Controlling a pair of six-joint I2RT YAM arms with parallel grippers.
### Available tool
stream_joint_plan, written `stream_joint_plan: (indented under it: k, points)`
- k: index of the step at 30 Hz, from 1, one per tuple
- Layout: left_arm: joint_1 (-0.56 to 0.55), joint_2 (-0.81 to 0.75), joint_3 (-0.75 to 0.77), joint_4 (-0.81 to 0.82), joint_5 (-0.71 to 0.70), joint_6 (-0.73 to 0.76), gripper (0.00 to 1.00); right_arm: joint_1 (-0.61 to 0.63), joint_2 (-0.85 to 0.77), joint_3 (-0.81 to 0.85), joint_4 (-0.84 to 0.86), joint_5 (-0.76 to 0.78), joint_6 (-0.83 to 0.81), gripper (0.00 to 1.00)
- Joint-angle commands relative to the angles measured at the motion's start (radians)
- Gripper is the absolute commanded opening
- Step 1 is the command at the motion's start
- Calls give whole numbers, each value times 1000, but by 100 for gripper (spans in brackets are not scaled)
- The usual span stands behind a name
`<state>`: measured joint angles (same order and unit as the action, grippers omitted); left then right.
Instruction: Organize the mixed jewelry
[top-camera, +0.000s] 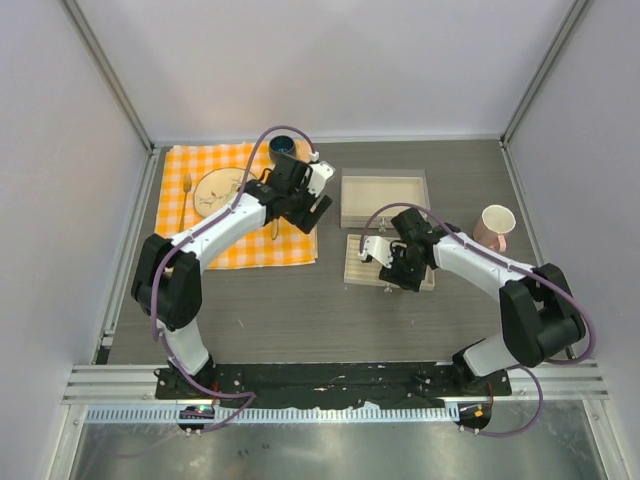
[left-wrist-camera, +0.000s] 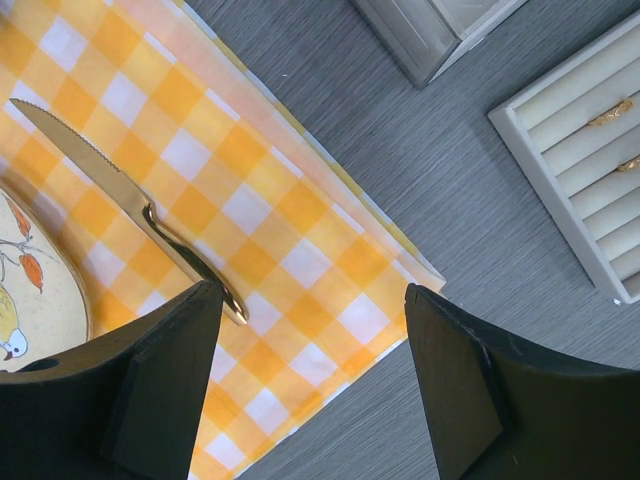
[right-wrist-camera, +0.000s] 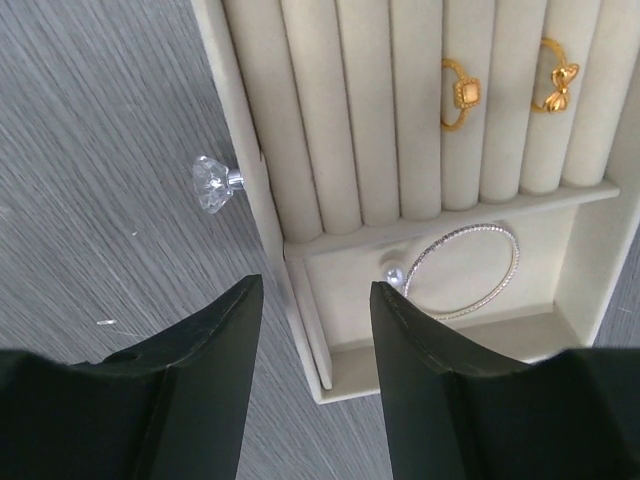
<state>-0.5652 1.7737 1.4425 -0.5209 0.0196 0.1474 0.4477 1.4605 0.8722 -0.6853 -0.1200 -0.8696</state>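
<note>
Bright, even light; soft shadows.

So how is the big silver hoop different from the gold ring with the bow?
The silver hoop is much bigger than the bow ring. The hoop is silver and thin; the bow ring is gold with a bow on top. The hoop lies flat in the open compartment; the bow ring stands tucked between two padded rolls. Both sit in the same beige tray.
</note>
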Motion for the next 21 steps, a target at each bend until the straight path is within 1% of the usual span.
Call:
stream_joint_plan:
  k: [1, 4, 17, 18, 21]
  points:
    - [8, -16, 9, 18, 20, 15, 78, 17, 17, 2, 29, 14, -32, 52]
    - [11, -11, 10, 19, 19, 18, 78, 22, 34, -1, 43, 13, -32, 49]
    - [22, 7, 29, 22, 31, 24, 78, 54, 89, -44, 99, 34, -35, 42]
    - [24, 9, 35, 22, 34, 23, 78, 54, 90, -53, 108, 39, -39, 41]
    - [28, 18, 58, 21, 40, 23, 78, 52, 90, -67, 125, 48, -42, 35]
